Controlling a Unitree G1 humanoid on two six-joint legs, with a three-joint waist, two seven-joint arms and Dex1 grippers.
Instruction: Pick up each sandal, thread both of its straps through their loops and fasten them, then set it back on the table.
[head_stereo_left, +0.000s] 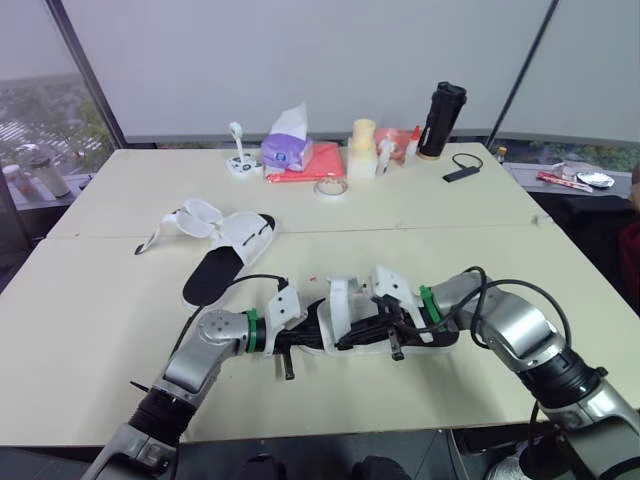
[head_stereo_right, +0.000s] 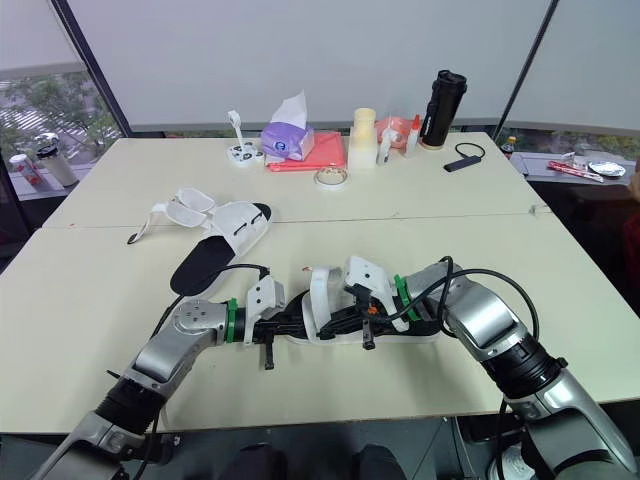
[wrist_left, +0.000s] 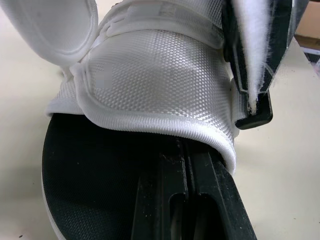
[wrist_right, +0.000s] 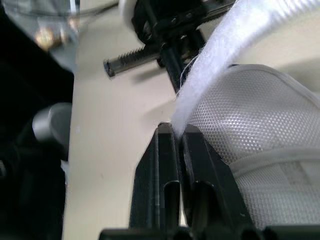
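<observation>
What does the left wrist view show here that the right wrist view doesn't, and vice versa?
Left wrist view: the sandal's black insole, with the left gripper shut at the rim of the white mesh upper. Right wrist view: a ridged black rod on the other arm's gripper body. Shared: the mesh upper, the table, and the fuzzy strap pinched by the right gripper.

Near sandal (head_stereo_left: 345, 325) — white sole, black footbed, white mesh upper. It lies sole down, lengthwise across the front part of the table (head_stereo_left: 480, 250). One fuzzy white strap (wrist_right: 235, 40) is unfastened and drawn taut up and away from the upper.

Far sandal (head_stereo_left: 228, 258) — same make. It lies sole down further back on the left, with the black footbed exposed. Its loose straps (head_stereo_left: 188, 216) are undone and splayed flat beside it.
</observation>
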